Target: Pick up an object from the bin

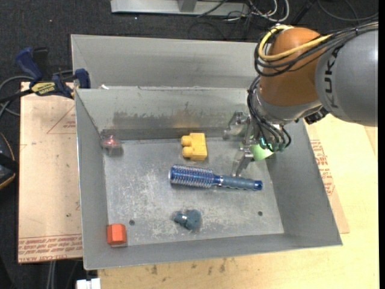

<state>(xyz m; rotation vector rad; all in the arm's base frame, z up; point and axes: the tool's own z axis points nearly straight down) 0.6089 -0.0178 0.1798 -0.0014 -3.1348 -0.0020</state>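
Observation:
My gripper (245, 154) hangs under the orange cover at the right side of the bin, just above the handle end of a blue hairbrush (213, 179) that lies across the bin floor. A small bright green thing (261, 151) shows right beside the gripper; I cannot tell whether it is held or lies on the floor. A yellow block (194, 147) with two studs sits to the gripper's left, near the back wall.
A small teal lump (189, 220) lies near the front of the bin. An orange cube (117, 234) sits in the front left corner. A small pinkish thing (110, 142) rests at the back left. The arm reaches in from the right.

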